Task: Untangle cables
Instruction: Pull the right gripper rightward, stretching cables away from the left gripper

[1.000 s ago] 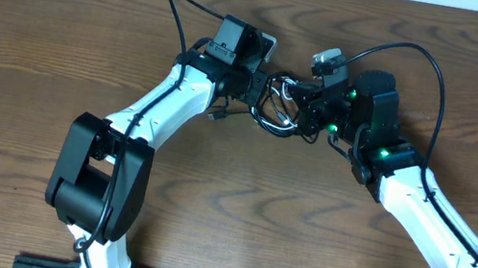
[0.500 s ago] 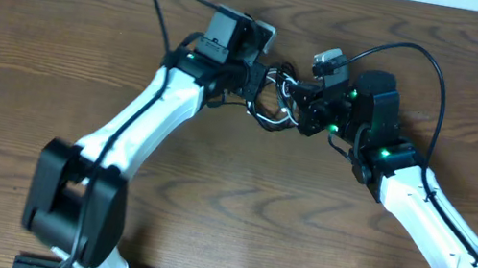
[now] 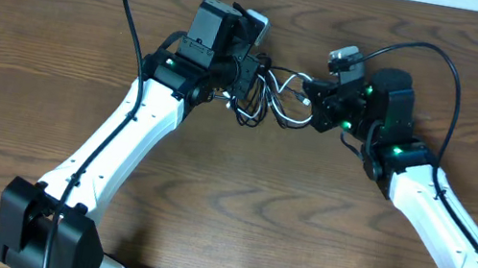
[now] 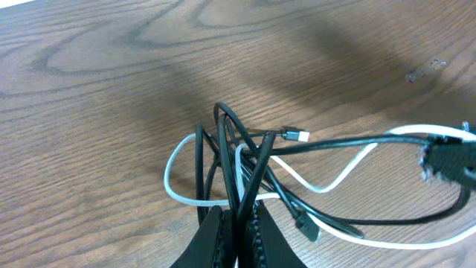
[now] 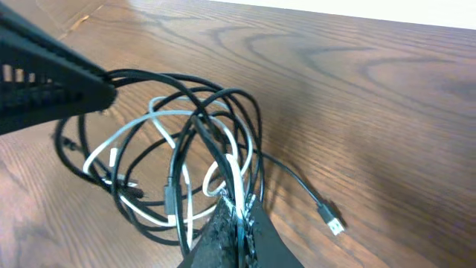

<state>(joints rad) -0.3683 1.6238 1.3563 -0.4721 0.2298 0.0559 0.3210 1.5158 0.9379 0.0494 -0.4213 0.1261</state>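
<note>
Overhead: the cables (image 3: pixel 273 103) are hanging as one tangled bundle between the two grippers, over the far middle of the wooden table (image 3: pixel 226 210). The bundle's long axis is running left to right. The left gripper (image 3: pixel 246 82) is pinching the left end and the right gripper (image 3: pixel 315 105) is pinching the right end. The fingertips are hiding among the loops, and single strands are hard to separate.

Left wrist: the jaws are pressing together on the black cables (image 4: pixel 223 141), and the bottom edge is cutting the fingers off. The white cable (image 4: pixel 172 186) is looping left, then snaking right toward the blurred right gripper. A small plug (image 4: pixel 297 135) is pointing right.

Right wrist: the jaws are clamping tight on black and white strands. The loops are fanning up-left toward the left gripper, which is dark and cropped. One black lead is trailing right, its plug end (image 5: pixel 332 221) pointing lower right. The crossings inside the knot cannot be told.
</note>
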